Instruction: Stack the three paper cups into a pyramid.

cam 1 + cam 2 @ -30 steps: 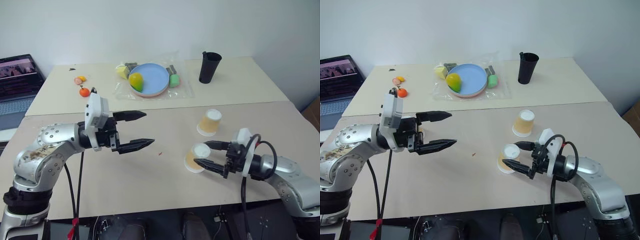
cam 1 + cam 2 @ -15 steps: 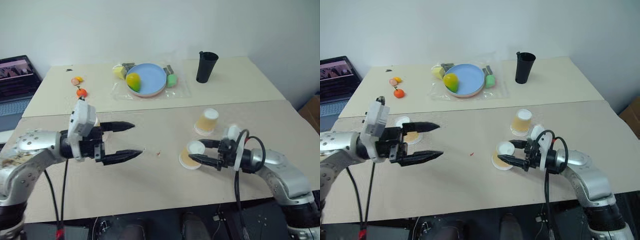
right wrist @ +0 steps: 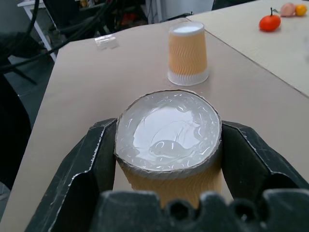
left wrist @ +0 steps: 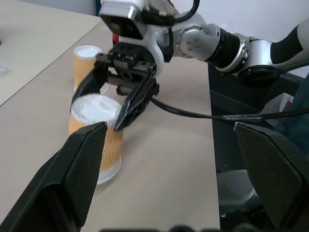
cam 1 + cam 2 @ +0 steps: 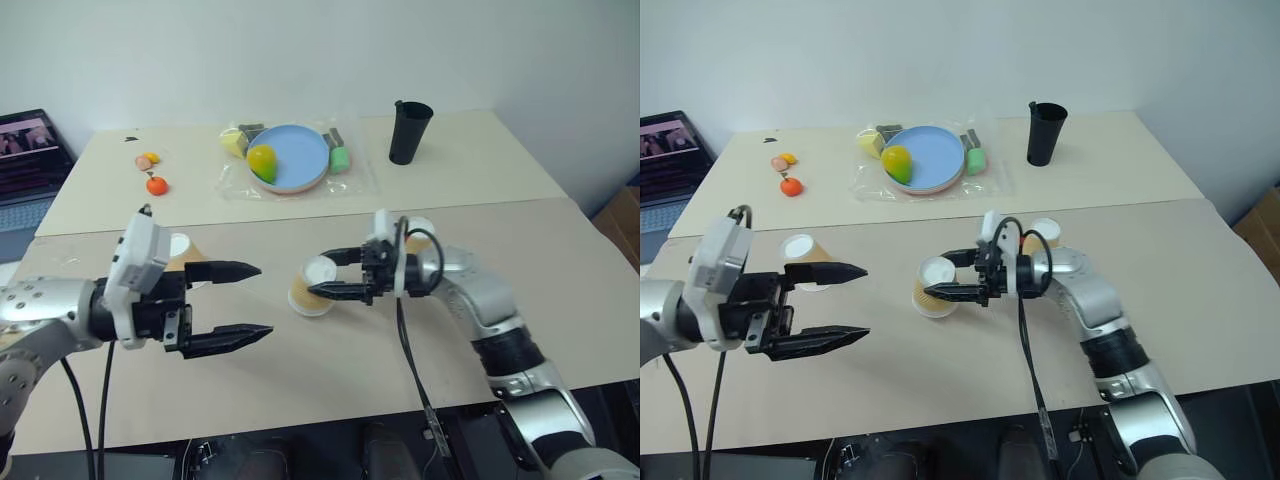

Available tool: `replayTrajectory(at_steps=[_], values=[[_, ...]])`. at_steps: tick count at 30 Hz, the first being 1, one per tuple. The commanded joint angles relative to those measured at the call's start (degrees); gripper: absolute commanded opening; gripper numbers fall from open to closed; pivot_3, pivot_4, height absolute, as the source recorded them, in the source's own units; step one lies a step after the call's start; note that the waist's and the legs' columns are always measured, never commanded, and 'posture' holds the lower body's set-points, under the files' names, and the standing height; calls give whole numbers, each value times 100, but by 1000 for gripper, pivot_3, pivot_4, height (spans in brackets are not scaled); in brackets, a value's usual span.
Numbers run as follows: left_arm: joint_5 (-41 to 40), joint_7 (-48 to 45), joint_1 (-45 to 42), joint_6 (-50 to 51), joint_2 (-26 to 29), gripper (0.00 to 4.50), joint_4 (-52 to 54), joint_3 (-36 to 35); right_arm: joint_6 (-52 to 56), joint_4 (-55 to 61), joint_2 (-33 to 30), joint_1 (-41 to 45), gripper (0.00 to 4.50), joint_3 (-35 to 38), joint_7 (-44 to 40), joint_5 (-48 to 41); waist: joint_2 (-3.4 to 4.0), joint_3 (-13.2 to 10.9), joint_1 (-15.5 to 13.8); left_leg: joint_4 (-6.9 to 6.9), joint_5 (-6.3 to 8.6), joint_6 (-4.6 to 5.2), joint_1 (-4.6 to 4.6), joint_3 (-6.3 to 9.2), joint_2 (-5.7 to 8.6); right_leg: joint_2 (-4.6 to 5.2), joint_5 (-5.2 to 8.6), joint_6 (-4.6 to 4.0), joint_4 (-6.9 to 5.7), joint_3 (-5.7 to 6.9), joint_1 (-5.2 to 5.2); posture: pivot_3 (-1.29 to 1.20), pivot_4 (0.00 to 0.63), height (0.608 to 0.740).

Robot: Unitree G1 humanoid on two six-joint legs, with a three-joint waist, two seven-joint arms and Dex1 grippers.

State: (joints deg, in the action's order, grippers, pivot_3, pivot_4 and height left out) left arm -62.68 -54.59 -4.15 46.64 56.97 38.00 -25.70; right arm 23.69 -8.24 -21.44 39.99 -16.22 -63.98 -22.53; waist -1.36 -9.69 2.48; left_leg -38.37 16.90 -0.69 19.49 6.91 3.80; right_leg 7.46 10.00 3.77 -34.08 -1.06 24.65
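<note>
No readable writing anywhere. Right gripper (image 5: 940, 278) clamps an upside-down paper cup (image 5: 933, 286) on the tabletop (image 5: 940, 370); left gripper (image 5: 830, 305) spread wide, empty.

Plain white wall (image 5: 300, 50) behind, evenly lit, no strong shadows. Two beige tables pushed together: near table (image 5: 330, 370), far table (image 5: 470, 165), seam between them running across. At the far table's left edge, an open laptop (image 5: 25, 165) with its screen lit. Dark floor (image 5: 330, 455) under the near table's front edge. Brown box corner (image 5: 625, 215) at far right.
</note>
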Motion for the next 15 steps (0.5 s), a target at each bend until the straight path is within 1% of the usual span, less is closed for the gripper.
replayTrajectory(at_steps=[1,4,8,12,15], values=[[-131,171,133,-76,6,4500,258,-360,-520,-584,392,443,2861,-113,-174,249,0,0,14,0,0,-3,8,-4,-3,-4,-2,-3,-3,-5,13,0,150,734],[-65,254,302,-137,-19,4500,339,-451,-795,-1165,710,714,2861,-135,-205,438,1,0,16,0,-17,-32,50,-8,-16,-20,-18,-28,-7,-7,61,0,150,734],[230,277,649,-236,-76,4500,143,-718,-1073,-1631,966,981,2861,-99,-286,599,3,-1,16,0,-21,-39,54,-8,-43,-49,-30,-47,-6,-5,65,0,150,734],[356,161,997,-266,-121,4500,-38,-1060,-1159,-1791,989,1054,2861,-23,-417,648,5,-2,20,0,-21,-39,52,-12,-64,-72,-36,-58,-5,-6,66,0,150,734],[579,58,1253,-359,-123,4500,-129,-1145,-1190,-1822,983,1043,2861,8,-462,688,6,-2,23,0,-16,-46,52,-12,-76,-87,-38,-61,-3,-7,67,0,150,734]])
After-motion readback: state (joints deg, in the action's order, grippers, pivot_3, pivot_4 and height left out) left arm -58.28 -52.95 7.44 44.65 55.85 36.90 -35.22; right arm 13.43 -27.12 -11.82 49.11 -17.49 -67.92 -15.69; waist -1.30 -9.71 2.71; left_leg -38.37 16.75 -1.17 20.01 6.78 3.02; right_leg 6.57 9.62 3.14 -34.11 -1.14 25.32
